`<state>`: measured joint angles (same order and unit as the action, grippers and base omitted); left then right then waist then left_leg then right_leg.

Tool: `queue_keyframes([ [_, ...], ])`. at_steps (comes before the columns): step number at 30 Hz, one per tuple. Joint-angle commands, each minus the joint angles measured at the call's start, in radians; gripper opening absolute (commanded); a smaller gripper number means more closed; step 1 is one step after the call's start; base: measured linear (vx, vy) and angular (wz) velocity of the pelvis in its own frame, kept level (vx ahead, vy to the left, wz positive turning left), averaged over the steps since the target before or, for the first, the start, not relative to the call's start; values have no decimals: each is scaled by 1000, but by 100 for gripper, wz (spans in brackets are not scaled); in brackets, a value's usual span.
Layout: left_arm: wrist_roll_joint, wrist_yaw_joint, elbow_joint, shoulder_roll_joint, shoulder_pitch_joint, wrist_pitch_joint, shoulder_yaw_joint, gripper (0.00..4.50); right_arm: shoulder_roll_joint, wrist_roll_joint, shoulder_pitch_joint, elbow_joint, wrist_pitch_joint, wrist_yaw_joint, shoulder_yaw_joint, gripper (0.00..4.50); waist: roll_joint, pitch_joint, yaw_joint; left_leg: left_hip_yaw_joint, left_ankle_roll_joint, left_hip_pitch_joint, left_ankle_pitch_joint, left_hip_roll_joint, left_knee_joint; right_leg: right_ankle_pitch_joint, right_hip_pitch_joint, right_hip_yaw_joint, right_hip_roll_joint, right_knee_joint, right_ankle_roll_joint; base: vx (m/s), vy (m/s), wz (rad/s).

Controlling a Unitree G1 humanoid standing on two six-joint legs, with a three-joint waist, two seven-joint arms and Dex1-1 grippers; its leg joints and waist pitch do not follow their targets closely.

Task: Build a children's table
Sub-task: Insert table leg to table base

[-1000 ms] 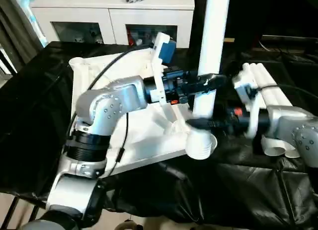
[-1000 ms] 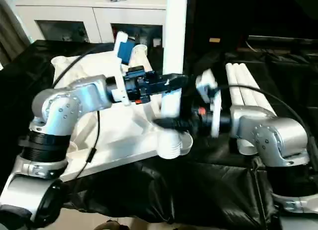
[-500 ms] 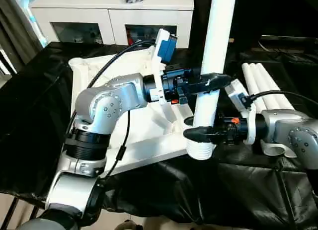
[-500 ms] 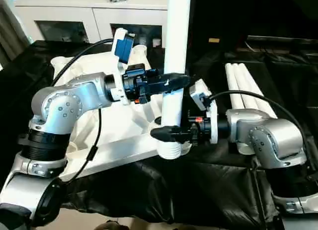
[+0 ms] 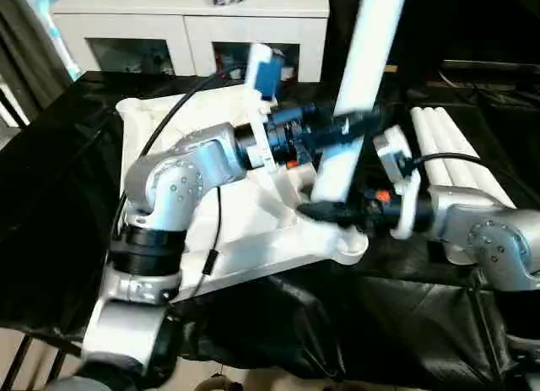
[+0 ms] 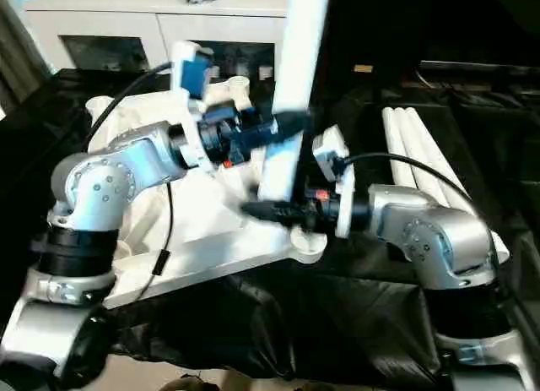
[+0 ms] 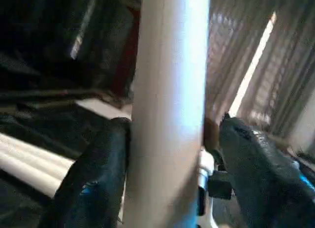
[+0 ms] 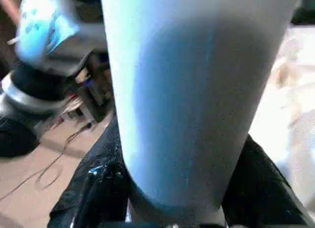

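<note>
The black-covered work table (image 5: 67,197) spreads under everything, and on it the white tabletop (image 5: 169,129) lies underside up, ribs showing, in front of my left arm. Its near right corner socket (image 5: 350,246) sits at the table's near edge, between my two forearms.

I hold one leg (image 5: 359,78) in my right gripper, tilted so its top leans to the right, with its lower end down at that near right socket. My left gripper (image 5: 342,127) is opening around the leg partway up; in the left wrist view a gap shows between the tube and the right-hand finger. My right gripper (image 5: 325,212) clamps it low down, just above the socket, fingers (image 8: 96,188) wrapped on either side. The other legs (image 5: 451,146) lie side by side on the right, far of my right arm.

I judge the step in hand to be seating this first leg in its socket. Next I need to bring the leg upright over the socket, then push or twist it down until it seats.
</note>
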<state>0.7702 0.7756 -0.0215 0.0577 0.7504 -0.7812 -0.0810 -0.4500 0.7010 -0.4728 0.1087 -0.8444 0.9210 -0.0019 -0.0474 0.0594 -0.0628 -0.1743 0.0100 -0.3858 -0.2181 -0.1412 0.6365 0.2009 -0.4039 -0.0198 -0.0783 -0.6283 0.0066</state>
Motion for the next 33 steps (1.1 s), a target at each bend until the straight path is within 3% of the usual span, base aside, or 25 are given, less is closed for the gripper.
queue_keyframes([
  [1,-3,-27,79,5,-37,54,-19,301,20,-1,32,22,23,-87,-65,192,19,-75,-6,25,-85,11,-3,-72,-71,14,62,31,-66,62,-324,0,0,0],
  [3,-24,-22,97,20,-58,59,-7,301,25,-13,43,34,32,-116,-76,192,20,-75,-7,25,-83,13,-2,-71,-72,24,60,30,-62,62,-308,0,0,0],
  [5,-96,6,129,76,-110,77,49,301,42,-32,67,50,43,-180,-108,191,26,-73,-4,25,-81,13,-8,-70,-75,63,57,30,-60,66,-284,0,0,0],
  [8,-155,27,144,129,-146,87,106,301,48,-60,82,54,70,-218,-125,191,21,-70,-1,24,-54,16,-37,-70,-80,134,53,31,-60,71,-247,0,0,0],
  [9,-210,38,154,167,-171,116,156,301,53,-72,90,57,83,-244,-137,191,26,-69,0,25,-51,16,-43,-70,-81,146,53,31,-60,74,-241,0,0,0],
  [11,-314,46,166,237,-218,172,258,301,61,-96,107,63,97,-297,-156,191,24,-68,1,26,-37,17,-55,-71,-84,162,50,32,-60,76,-227,0,0,0],
  [13,-444,23,121,284,-256,250,367,301,61,-138,124,57,132,-331,-151,191,23,-67,3,27,-29,16,-61,-72,-87,168,48,33,-59,78,-195,0,0,0],
  [14,-497,16,95,303,-270,282,416,301,65,-163,132,50,151,-356,-146,191,22,-68,5,25,-22,16,-61,-71,-86,165,48,33,-58,76,-191,0,0,0],
  [15,-497,16,95,303,-270,282,416,301,65,-163,132,50,151,-356,-146,191,21,-70,6,25,-15,18,-56,-69,-86,152,47,34,-57,76,-189,0,0,0],
  [16,-554,22,71,323,-294,324,472,301,64,-208,150,42,186,-381,-122,191,18,-70,5,25,-7,17,-57,-70,-86,135,47,34,-59,74,-195,0,0,0],
  [22,-593,-3,73,338,-367,269,549,301,40,-322,219,34,230,-399,-12,191,25,-68,10,22,-14,14,-64,-68,-86,103,50,34,-60,71,-228,0,0,0],
  [27,-647,-24,72,347,-404,294,573,301,71,-326,222,49,237,-416,6,191,28,-64,18,25,-14,14,-115,-71,-91,192,47,36,-61,79,-214,0,0,0],
  [30,-659,-34,62,342,-405,300,569,301,80,-323,217,45,240,-416,6,191,26,-64,22,26,-16,15,-111,-71,-90,180,47,36,-61,78,-215,0,0,0],
  [31,-661,-44,53,338,-401,297,562,272,82,-324,212,42,244,-410,10,191,28,-64,23,26,-17,13,-106,-71,-90,169,48,36,-61,77,-219,0,0,0],
  [33,-659,-54,42,335,-394,283,553,272,85,-318,205,38,245,-395,13,191,30,-66,25,25,-24,13,-93,-69,-88,149,49,35,-60,75,-225,0,0,0],
])
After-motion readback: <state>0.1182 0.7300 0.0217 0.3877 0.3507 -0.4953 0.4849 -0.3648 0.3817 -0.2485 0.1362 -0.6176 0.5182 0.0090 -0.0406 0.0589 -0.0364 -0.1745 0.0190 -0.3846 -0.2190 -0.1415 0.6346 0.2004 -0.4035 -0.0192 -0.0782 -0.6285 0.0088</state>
